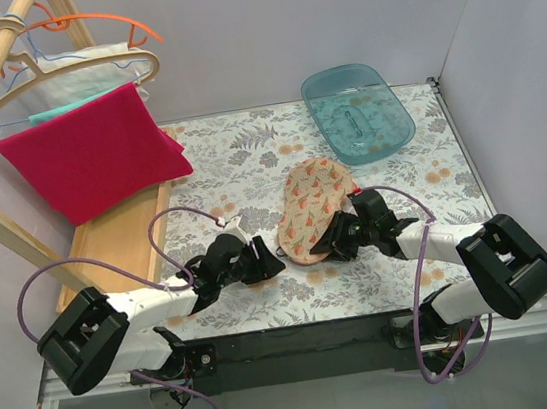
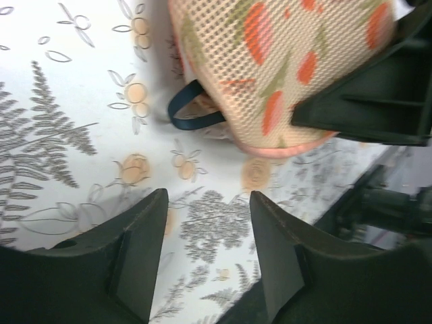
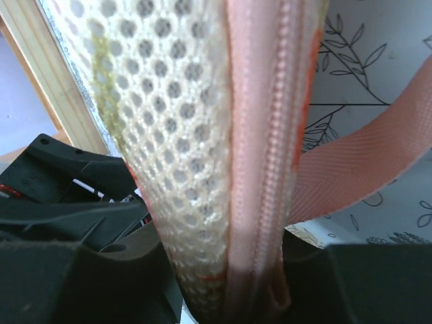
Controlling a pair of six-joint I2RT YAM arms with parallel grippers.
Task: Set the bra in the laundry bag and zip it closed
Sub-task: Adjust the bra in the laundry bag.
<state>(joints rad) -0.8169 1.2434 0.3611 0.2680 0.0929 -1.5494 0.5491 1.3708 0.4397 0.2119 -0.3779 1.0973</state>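
Laundry bag (image 1: 310, 206) between right jaws

Laundry bag (image 2: 270, 61) above the parted left gripper (image 2: 208, 199)
The bra's navy strap (image 2: 196, 126) loops out at the bag's left edge; the right gripper's finger (image 2: 371, 101) presses its right side.

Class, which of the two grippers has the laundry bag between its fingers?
The right gripper: its fingers pinch the pink zipper edge of the laundry bag. The left gripper stands open and empty beside it.
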